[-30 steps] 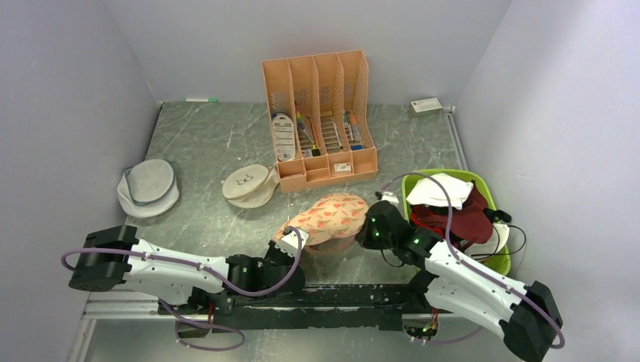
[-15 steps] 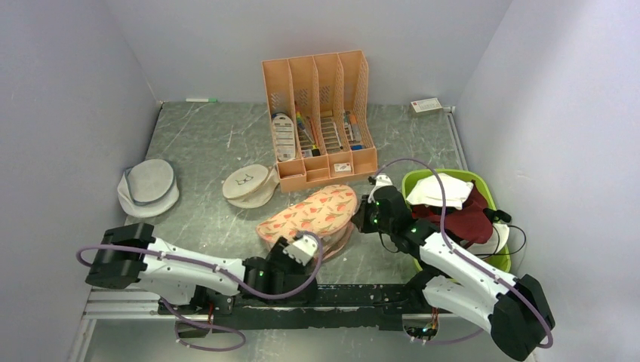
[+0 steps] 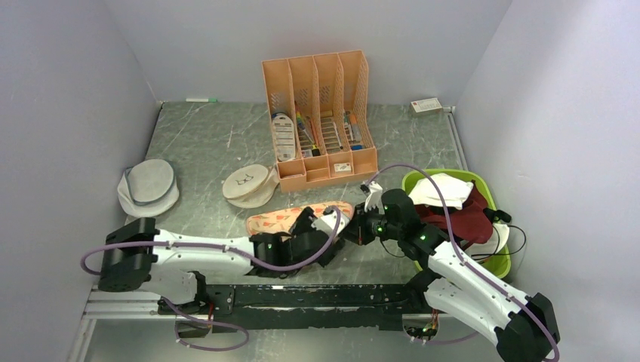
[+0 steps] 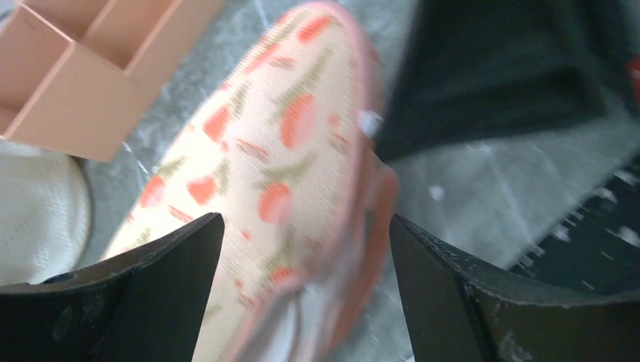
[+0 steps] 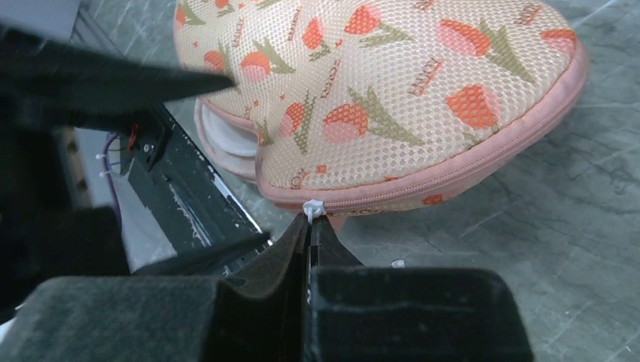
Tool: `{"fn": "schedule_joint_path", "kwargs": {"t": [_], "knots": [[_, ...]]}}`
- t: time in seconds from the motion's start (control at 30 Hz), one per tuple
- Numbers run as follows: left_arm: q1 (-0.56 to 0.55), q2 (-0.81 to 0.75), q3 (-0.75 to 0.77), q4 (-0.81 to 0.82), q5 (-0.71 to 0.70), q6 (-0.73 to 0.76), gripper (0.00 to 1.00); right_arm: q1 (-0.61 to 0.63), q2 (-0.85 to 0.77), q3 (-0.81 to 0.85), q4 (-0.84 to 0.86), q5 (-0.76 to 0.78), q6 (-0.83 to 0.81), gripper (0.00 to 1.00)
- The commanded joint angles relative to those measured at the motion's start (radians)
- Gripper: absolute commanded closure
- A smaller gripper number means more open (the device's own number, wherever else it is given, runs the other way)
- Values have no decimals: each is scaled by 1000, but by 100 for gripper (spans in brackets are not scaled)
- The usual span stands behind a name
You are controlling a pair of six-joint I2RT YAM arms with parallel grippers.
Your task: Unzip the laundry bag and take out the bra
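Note:
The laundry bag (image 3: 285, 218), peach-pink with orange-red fruit print, lies on the table in front of both arms. My right gripper (image 5: 310, 220) is shut on the white zipper pull (image 5: 312, 207) at the bag's (image 5: 392, 90) near edge. A gap along its near side shows pale lining (image 5: 226, 143). My left gripper (image 4: 306, 226) is open, its fingers spread over the bag's (image 4: 287, 143) pink rim with nothing held. In the top view the left gripper (image 3: 340, 224) sits close to the right gripper (image 3: 360, 230). The bra is hidden.
An orange file organizer (image 3: 321, 121) stands behind the bag. A round beige pouch (image 3: 249, 185) and a white-grey pouch (image 3: 149, 187) lie to the left. A green basket (image 3: 500, 262) of clothes sits on the right. A black rail (image 3: 317, 296) runs along the near edge.
My left gripper has opened, let go of the bag's edge and swung right over it. The bag has tilted up at its held edge and shifted left. The right gripper stayed shut on the zipper pull.

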Motion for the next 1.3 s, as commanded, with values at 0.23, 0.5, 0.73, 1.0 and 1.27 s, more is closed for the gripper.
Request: {"fn": "schedule_joint_path", "kwargs": {"t": [0.23, 0.5, 0.73, 1.0, 1.27], "knots": [[133, 134, -15, 269, 160, 213, 26, 9, -13, 1, 17, -94, -20, 100], [147, 39, -49, 246, 171, 307, 81, 11, 29, 20, -44, 12, -18, 100], [142, -138, -147, 243, 215, 467, 93, -13, 67, 8, -22, 242, -3, 100], [100, -407, -373, 520, 315, 655, 93, -177, 203, -101, 335, 27, -77, 100], [96, -418, -417, 610, 379, 669, 93, -211, 455, -208, 889, -140, -112, 100]]}}
